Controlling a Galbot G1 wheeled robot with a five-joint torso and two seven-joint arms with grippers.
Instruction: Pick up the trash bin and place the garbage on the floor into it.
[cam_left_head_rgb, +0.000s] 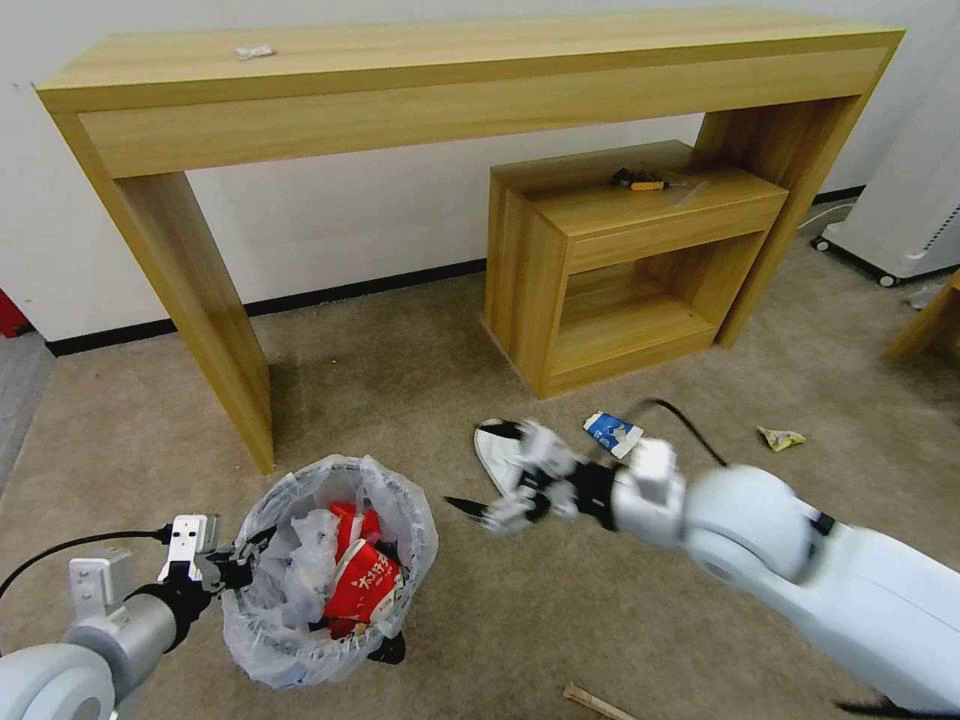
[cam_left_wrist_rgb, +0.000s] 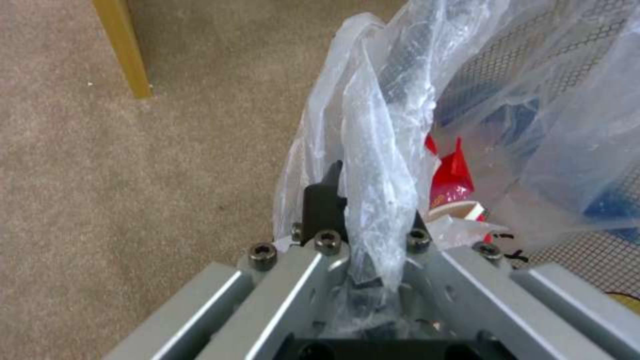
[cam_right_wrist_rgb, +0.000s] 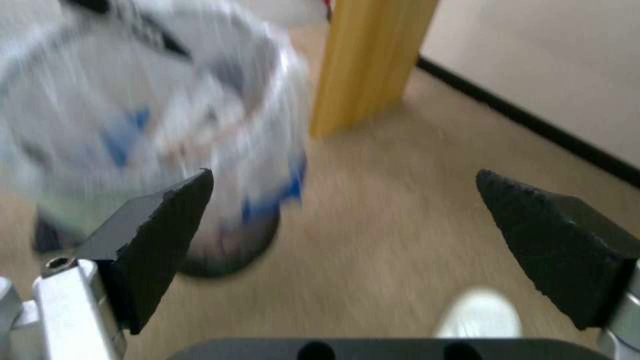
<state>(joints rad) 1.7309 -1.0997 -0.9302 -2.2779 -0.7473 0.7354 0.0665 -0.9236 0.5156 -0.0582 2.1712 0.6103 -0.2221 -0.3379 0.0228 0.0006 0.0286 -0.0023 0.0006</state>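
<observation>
The trash bin (cam_left_head_rgb: 330, 575), black and lined with a crinkly plastic bag, holds red wrappers and a red-white paper cup. My left gripper (cam_left_head_rgb: 235, 565) is shut on its rim and bag (cam_left_wrist_rgb: 380, 150); in the left wrist view that gripper (cam_left_wrist_rgb: 360, 200) pinches the plastic. My right gripper (cam_left_head_rgb: 483, 467) is open and blurred, high above the floor, overlapping a white slipper (cam_left_head_rgb: 495, 455) in the head view. From the right wrist, that gripper (cam_right_wrist_rgb: 347, 200) stands wide open, with the bin (cam_right_wrist_rgb: 167, 125) beyond it and the slipper (cam_right_wrist_rgb: 480, 315) below. A blue-white carton (cam_left_head_rgb: 612, 432), a yellow wrapper (cam_left_head_rgb: 780, 437) and a wooden stick (cam_left_head_rgb: 595, 702) lie on the carpet.
A tall wooden console table (cam_left_head_rgb: 450, 70) spans the back, its left leg (cam_left_head_rgb: 215, 330) close behind the bin. A low wooden cabinet (cam_left_head_rgb: 620, 260) stands under its right end. A white wheeled unit (cam_left_head_rgb: 900, 220) is at the far right, a grey carpet strip (cam_left_head_rgb: 20, 380) at the left.
</observation>
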